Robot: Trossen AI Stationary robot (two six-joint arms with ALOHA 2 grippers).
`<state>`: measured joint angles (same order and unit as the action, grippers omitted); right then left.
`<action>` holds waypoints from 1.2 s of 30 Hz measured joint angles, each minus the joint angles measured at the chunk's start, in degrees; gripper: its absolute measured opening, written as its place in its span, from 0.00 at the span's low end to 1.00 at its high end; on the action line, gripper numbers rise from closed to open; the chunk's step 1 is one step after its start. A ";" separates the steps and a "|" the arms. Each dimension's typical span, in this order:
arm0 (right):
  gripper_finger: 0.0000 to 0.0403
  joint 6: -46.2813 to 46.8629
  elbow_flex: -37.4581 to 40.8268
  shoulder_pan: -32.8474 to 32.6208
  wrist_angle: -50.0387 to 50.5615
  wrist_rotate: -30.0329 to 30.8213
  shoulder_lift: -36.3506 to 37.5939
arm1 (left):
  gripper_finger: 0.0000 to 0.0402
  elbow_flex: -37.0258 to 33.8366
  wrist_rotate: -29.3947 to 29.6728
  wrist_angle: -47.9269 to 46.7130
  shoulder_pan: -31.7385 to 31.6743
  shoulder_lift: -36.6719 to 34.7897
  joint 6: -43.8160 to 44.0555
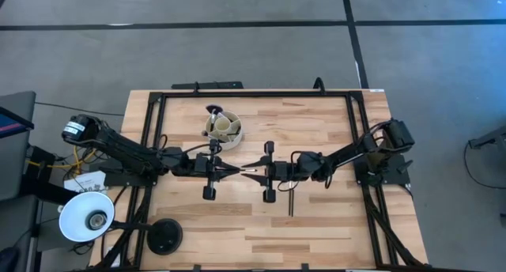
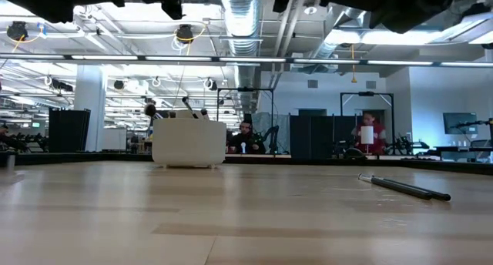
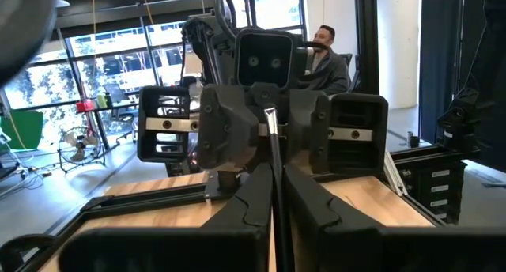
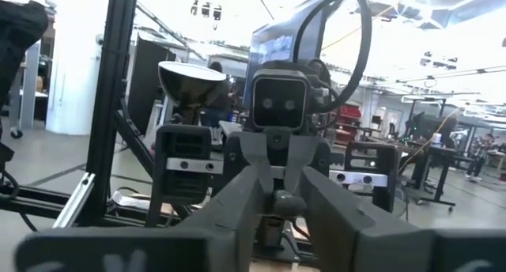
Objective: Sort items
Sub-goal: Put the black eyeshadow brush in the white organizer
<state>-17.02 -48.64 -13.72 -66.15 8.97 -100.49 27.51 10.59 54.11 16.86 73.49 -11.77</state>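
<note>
High view: left gripper [image 1: 231, 168] and right gripper [image 1: 251, 169] meet tip to tip at table centre, just in front of the cream divided cup [image 1: 224, 129]. A thin makeup brush [image 1: 247, 169] spans between them, pale ferrule toward the right side. Looks like a mid-air handover. Cup already holds a few items, incl. one purple-headed brush [image 1: 213, 110]. Two dark brushes lie flat on the wooden table [image 1: 316, 224], just in front of the right gripper.

Low view: cup w/ brush handles sticking up; the two loose dark brushes lie on the table, well apart from the cup. Grippers not visible here.

Left wrist view: left fingers [image 3: 245, 205] drawn together on the slim dark handle [image 3: 273, 173]; silvery end points at the opposite gripper.

Right wrist view: right fingers [image 4: 237, 197] narrowed, close about a small dark stub; whether they actually clamp it — cannot tell.

Handling (judgement): brushes v. light, stiff, smooth, round in section, so apt to roll or pivot in the grip. Take mid-handle, across the axis. Avoid the bristle end: soft, deforms. Thin shaft needs full closure. The flat-lying ones leave little room under them for the fingers.
</note>
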 joint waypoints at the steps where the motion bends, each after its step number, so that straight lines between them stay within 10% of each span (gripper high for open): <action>1: 0.20 0.02 0.00 0.00 -0.02 0.00 0.00 | 0.05 0.00 0.00 0.00 0.00 0.00 0.00; 9: 0.03 -0.12 0.00 -0.01 -0.24 0.23 0.00 | 0.05 -0.04 0.07 0.11 0.00 0.00 0.04; 23: 0.04 5.35 0.00 -0.12 1.89 1.75 0.02 | 0.15 -0.04 0.64 -0.22 -0.02 0.02 0.25; 36: 0.02 3.92 -0.02 -1.95 24.14 16.91 11.05 | 0.34 -0.86 19.04 -1.75 -0.02 0.02 0.66</action>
<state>-13.09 -48.66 -15.67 -42.01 25.88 -89.43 26.65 29.63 52.36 16.84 73.52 -11.11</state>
